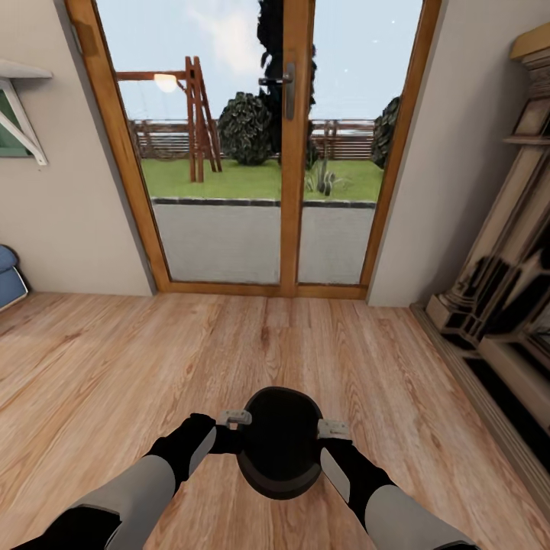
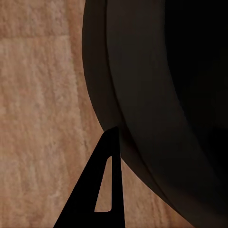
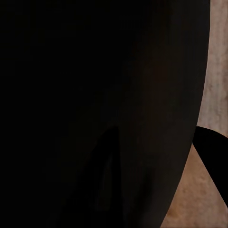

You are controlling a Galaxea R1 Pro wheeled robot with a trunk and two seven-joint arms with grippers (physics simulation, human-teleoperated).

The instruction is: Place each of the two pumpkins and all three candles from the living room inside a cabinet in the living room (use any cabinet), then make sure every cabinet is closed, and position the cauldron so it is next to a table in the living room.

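Note:
The cauldron (image 1: 279,443), a round black pot with a wide mouth, hangs above the wooden floor just ahead of me, held from both sides. My left gripper (image 1: 234,429) is shut on its left rim and my right gripper (image 1: 333,432) on its right rim. In the left wrist view one dark finger (image 2: 105,190) lies against the outside of the cauldron's wall (image 2: 156,95). In the right wrist view the black wall (image 3: 95,95) runs between a faint inner finger (image 3: 107,175) and an outer finger (image 3: 213,152). The pumpkins, candles, cabinet and table are out of view.
A wood-framed glass double door (image 1: 296,191) stands straight ahead, with a garden behind it. An ornate pale fireplace surround (image 1: 504,290) lines the right wall. A blue cushion (image 1: 9,276) and a white shelf bracket (image 1: 21,114) sit at the left. Bare wooden floor (image 1: 114,367) lies between.

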